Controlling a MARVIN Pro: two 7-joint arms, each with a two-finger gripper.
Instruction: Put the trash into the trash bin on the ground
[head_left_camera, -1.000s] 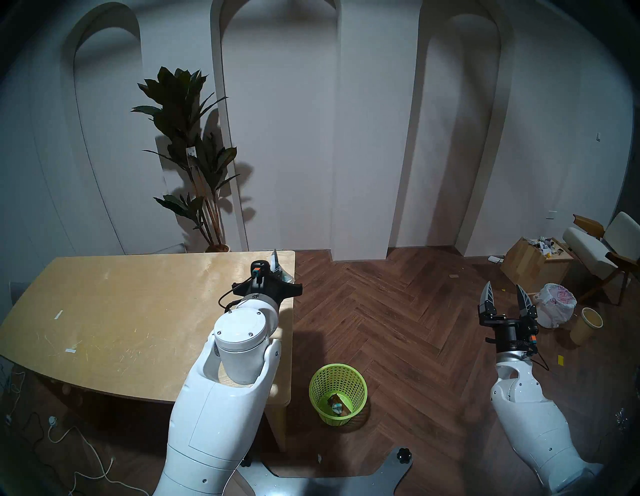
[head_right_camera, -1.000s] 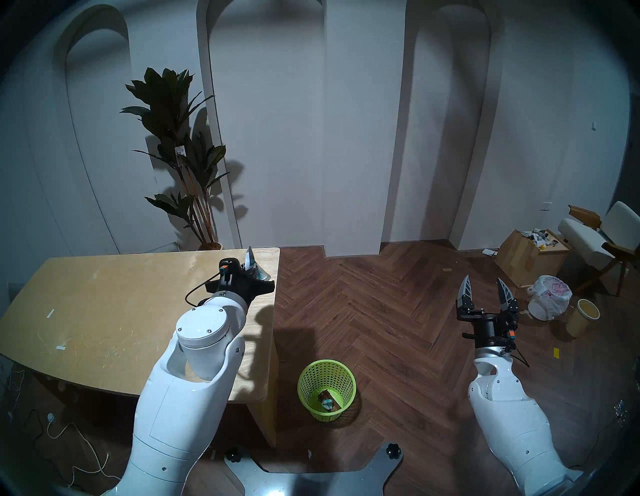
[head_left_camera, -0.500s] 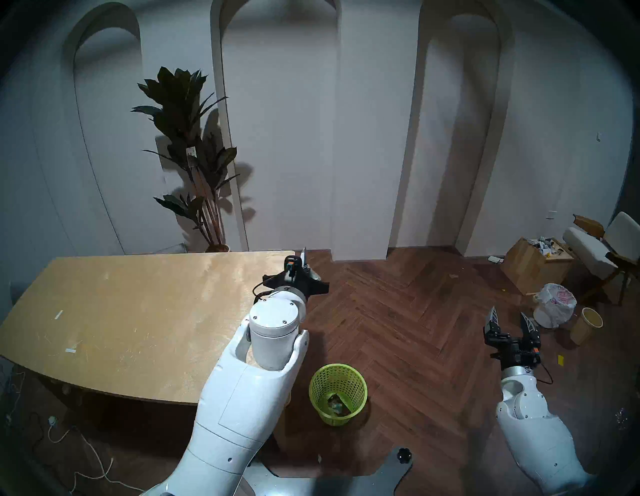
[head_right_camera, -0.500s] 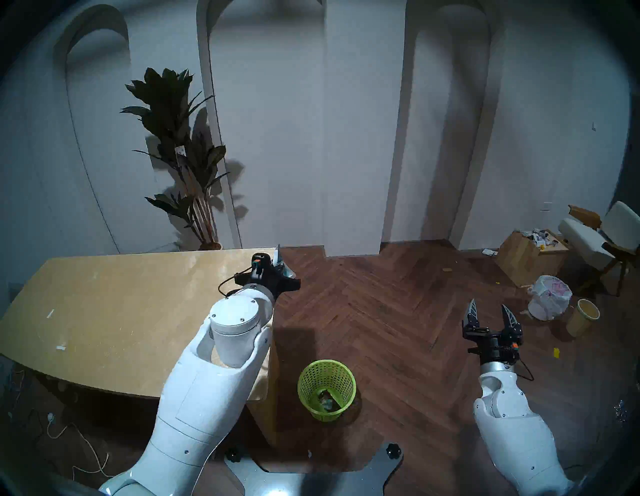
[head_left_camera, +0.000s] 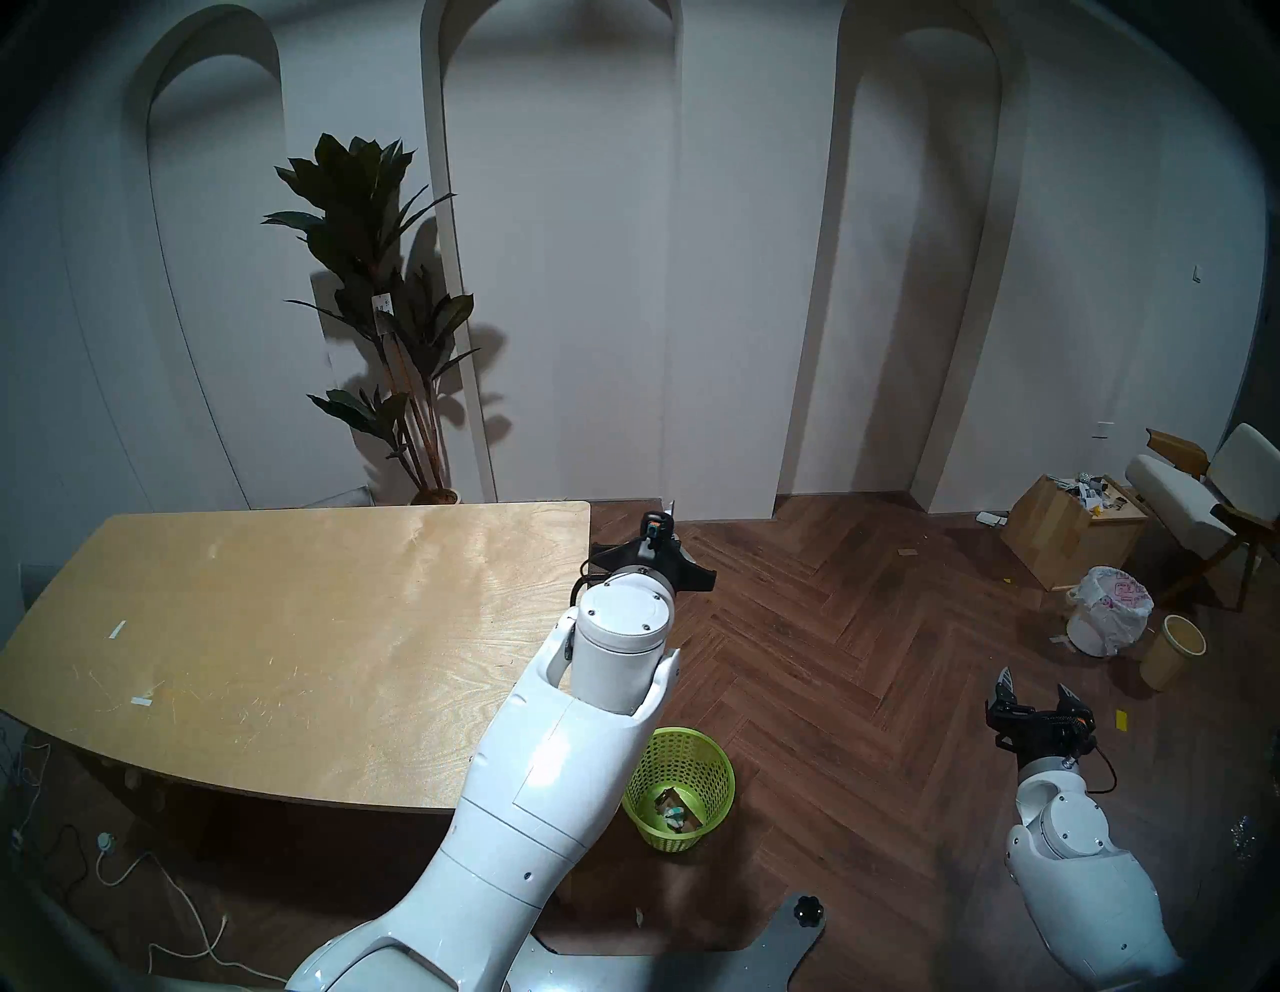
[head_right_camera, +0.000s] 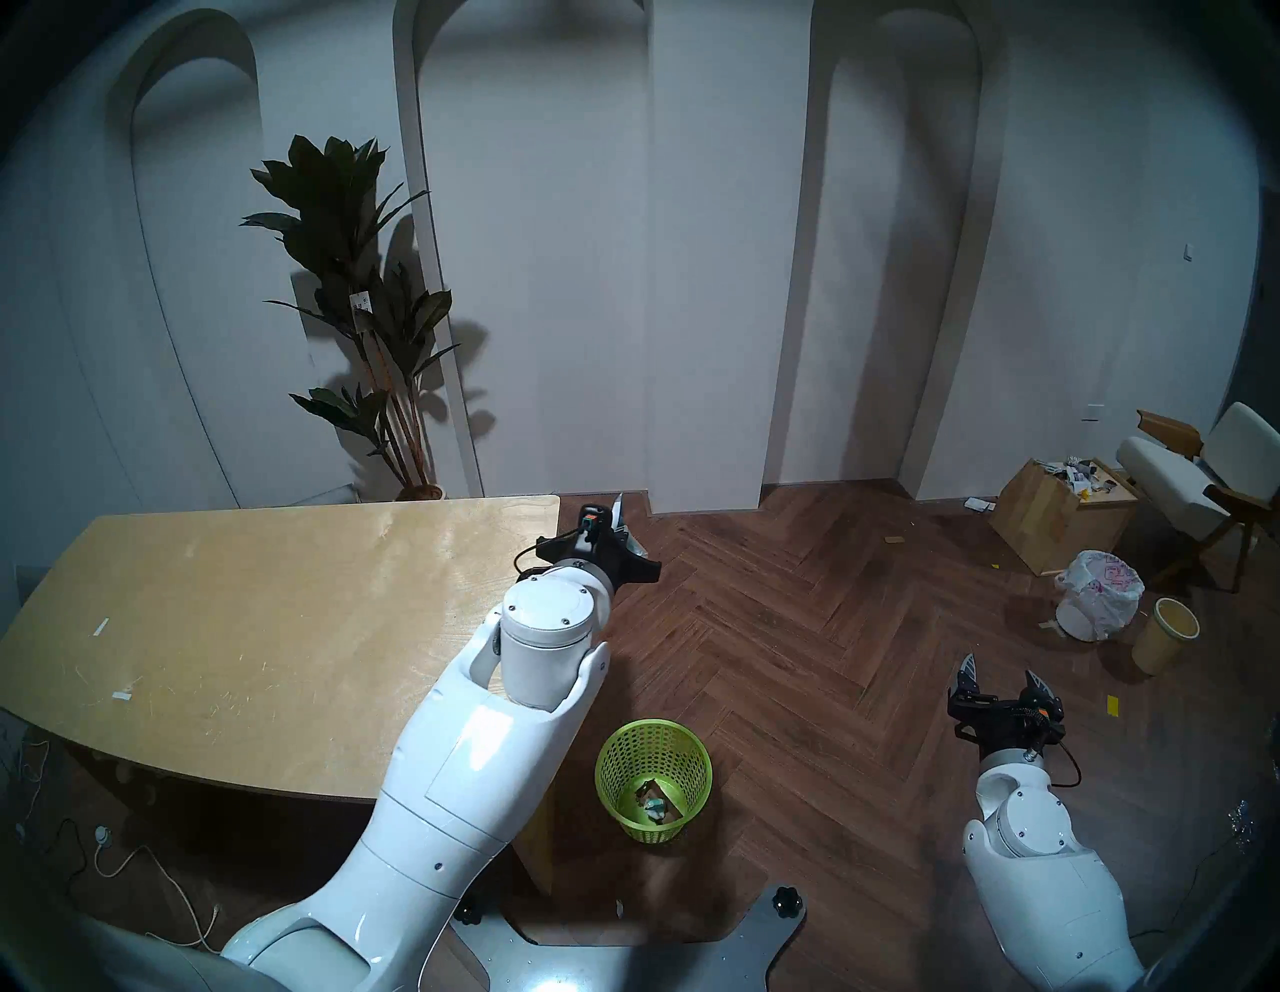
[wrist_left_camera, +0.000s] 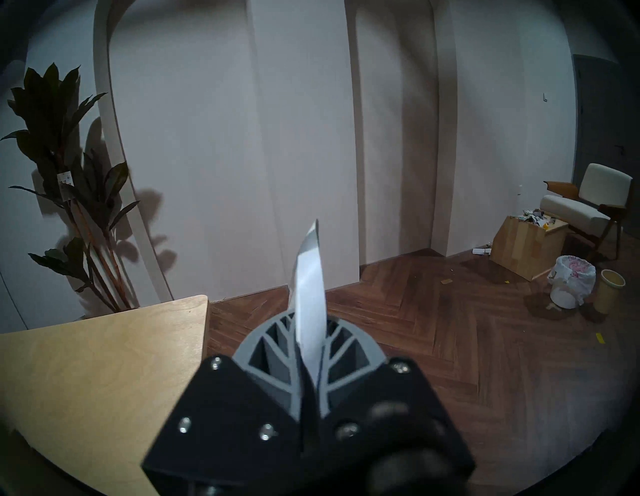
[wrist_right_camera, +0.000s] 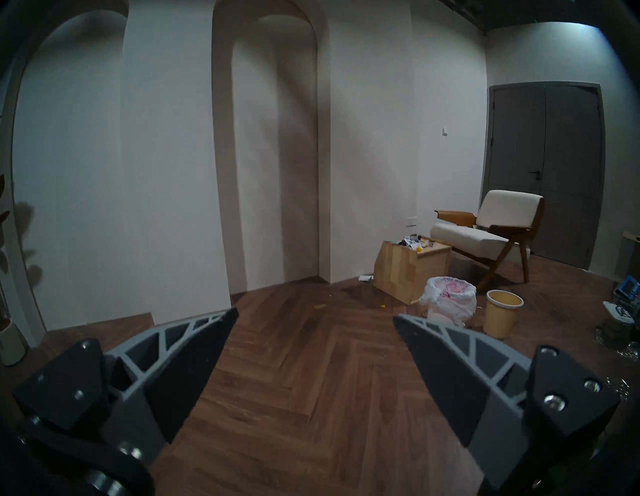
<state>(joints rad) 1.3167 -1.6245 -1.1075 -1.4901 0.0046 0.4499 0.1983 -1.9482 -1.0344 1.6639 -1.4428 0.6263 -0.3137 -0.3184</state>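
Head stereo left shows the left arm stretched forward past the right edge of the pale wooden tabletop (head_left_camera: 291, 623), its left end effector (head_left_camera: 668, 530) held out over the dark herringbone wood floor (head_left_camera: 831, 658), beyond the small round lime-green plastic mesh trash bin (head_left_camera: 682, 786) that stands on the floor just right of the tabletop's near corner. The end effector points forward and slightly downward, and its grey ribbed fingers (wrist_left_camera: 277, 350) are pressed together on a thin silver-white packet (wrist_left_camera: 310, 304) that sticks up edge-on between them, with a pale face and a darker silvery tip. Seen so narrowly, its print cannot be read, and from the head the wrist hides nearly all of it. The right arm is bent low, well to the right of the bin, with the right end effector (head_left_camera: 1035, 689) pointing forward over the floor; its two dark fingers (wrist_right_camera: 194, 360) stand wide apart with nothing between them. Inside the bin lie a few crumpled pieces of trash (head_left_camera: 672, 810), one with a teal patch, too small and shadowed to tell apart. The left forearm covers the bin's left rim in this view.
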